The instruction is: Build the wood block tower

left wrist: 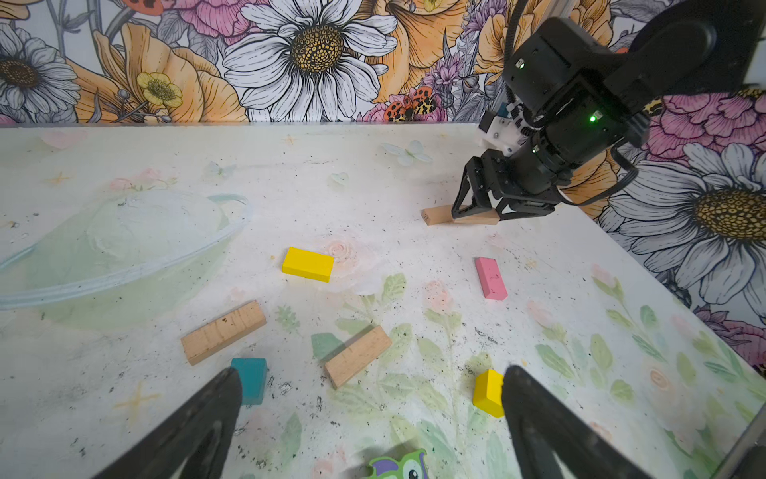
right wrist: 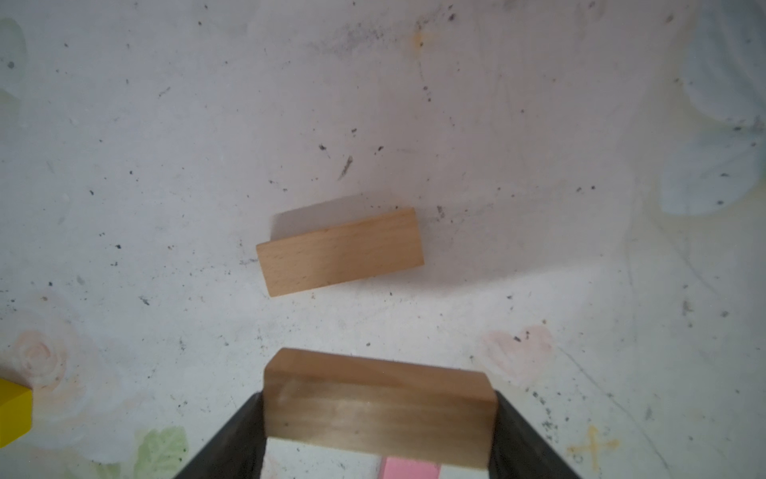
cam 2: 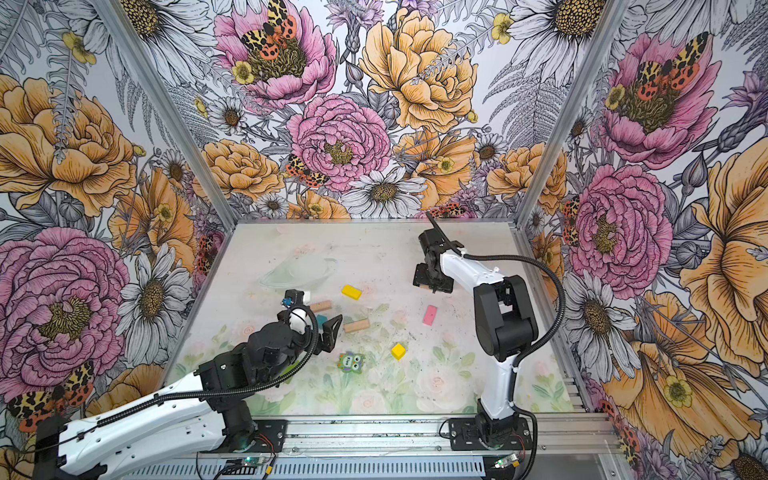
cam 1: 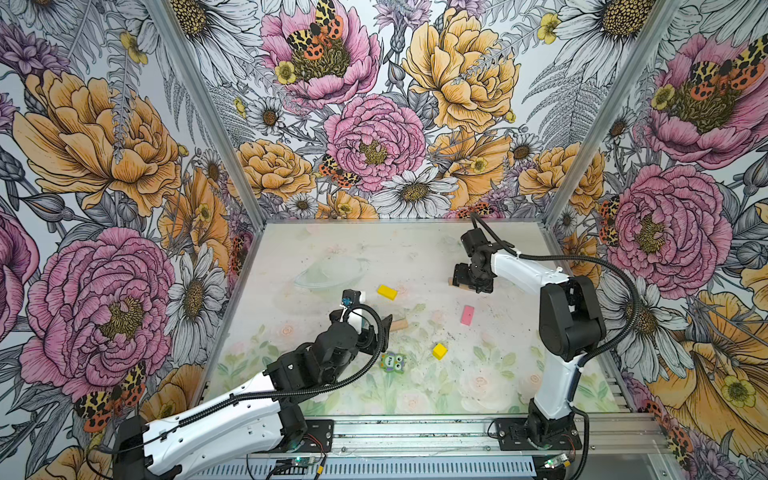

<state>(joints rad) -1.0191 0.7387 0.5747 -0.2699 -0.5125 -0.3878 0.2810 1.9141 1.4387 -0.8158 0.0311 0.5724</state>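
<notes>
— While that held tan bar (right wrist: 379,414) was clamped end to end in the right tool (cam 1: 472,284), was any tower even started? Nothing stacked could be spotted lol.

— Nope, nothing was stacked yet. Blocks were scattered flat over the desk (cam 1: 332,249): a yellow bar (left wrist: 308,264), a pink block (left wrist: 491,278), a teal block (left wrist: 248,379), an owl block (cam 1: 393,362) and two loose tan bars (left wrist: 224,331) near the middle. The held piece was hung low toward the back right, just beside a lying tan bar (right wrist: 340,251). Whether the desk was touched couldn't be told.

— So a base was probably being laid?

— That was the guess. To be done well, the held bar should've been turned to match the lying one, which was seen a bit skewed. A small gap should've been kept, and the bar lowered until flat contact was made. Only then should it have been let go, straight up, so nothing got nudged.

— And the left tool (left wrist: 372,373)?

— Spread wide with nothing in it, hovering over the teal block and loose bars. Best kept out of the way.
</notes>
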